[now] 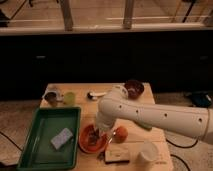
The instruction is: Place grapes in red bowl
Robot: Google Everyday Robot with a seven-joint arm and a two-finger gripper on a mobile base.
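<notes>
- The gripper hangs at the end of the white arm, low over the right inner side of the red bowl.
- It cannot be told whether the jaws are spread or pressed together; the wrist hides them.
- The grapes show as a dark bumpy mass inside the bowl's rim, directly below the gripper. Whether they rest free or are held cannot be told.
- Step in hand, as judged: release and clear.
  - Let go only with the bunch low over the bowl's middle, so it settles rather than rolls over the shallow rim.
  - Withdraw straight up. A sideways exit would likely nudge the orange fruit, which sits just beside the bowl on its right.
  - Avoid pressing on the bowl. It looks like light plastic and would probably slide or tip.
- Surface: a pale wooden counter.
  - It carries a green tray with a sponge to the left of the bowl.
  - Two cups stand at the back left, a dark brown bowl at the back right, and a white cup at the front right.
- Room: dark panelling stands behind the counter, with a bright railed area above. A black cable lies on the speckled floor to the right.
</notes>
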